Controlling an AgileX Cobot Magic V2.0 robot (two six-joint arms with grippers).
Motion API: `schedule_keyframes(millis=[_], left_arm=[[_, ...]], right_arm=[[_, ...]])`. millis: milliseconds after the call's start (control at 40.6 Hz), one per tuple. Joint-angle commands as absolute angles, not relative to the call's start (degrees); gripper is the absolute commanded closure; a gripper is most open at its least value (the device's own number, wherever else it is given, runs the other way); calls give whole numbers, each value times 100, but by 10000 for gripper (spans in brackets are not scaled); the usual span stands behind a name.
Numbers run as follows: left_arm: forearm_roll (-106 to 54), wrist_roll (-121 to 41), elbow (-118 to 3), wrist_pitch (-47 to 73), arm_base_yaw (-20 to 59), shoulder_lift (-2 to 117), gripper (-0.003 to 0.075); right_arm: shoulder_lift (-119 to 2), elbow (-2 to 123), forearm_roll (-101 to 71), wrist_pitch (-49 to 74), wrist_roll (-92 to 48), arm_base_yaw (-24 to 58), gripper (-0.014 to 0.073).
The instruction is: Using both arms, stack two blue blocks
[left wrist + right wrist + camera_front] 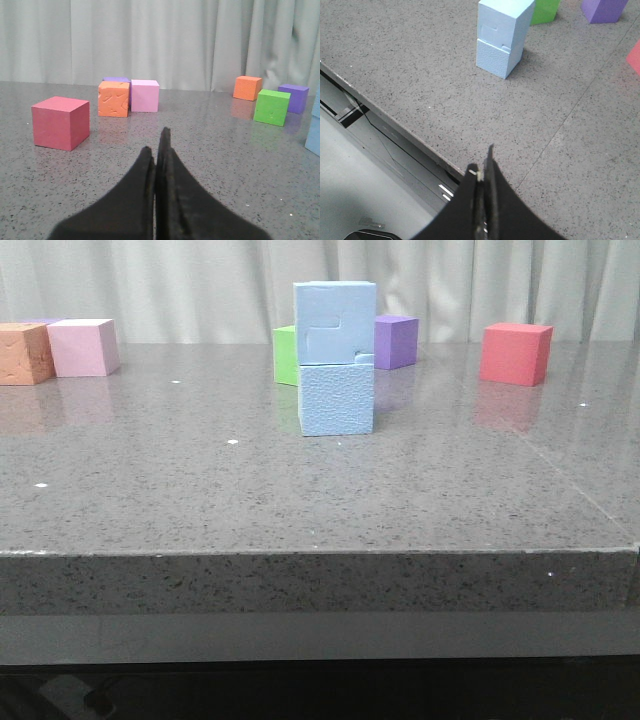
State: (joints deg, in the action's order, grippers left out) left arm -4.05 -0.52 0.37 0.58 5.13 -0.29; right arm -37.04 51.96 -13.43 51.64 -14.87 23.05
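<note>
Now: grey speckled table | pale curtain behind | blue blocks stacked

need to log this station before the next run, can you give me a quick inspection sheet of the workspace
surface: grey speckled stone table, a seam line running across its right part
job's things: upper blue block sits on lower blue block, stack upright, top block shifted slightly left
clutter: green cube and purple cube behind the stack; red cube to the right; orange cube and pink cube far left
grippers: left gripper shut, empty; right gripper shut, empty, over the table's near edge; both clear of the stack
cables: thin dark cables below the table's edge
surroundings: pale curtain behind the table
</note>
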Motion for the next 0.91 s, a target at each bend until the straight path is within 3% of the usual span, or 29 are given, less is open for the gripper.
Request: schedule_keyframes(millis=[0,886], left_arm=[[-428,0,48,-351,515,-135,741],[-428,0,48,-351,515,-123,741]], right_arm=[[-3715,5323,-1358,4798,-1524,2274,712],[-3521,5008,-1354,4692,-1524,2186,712]])
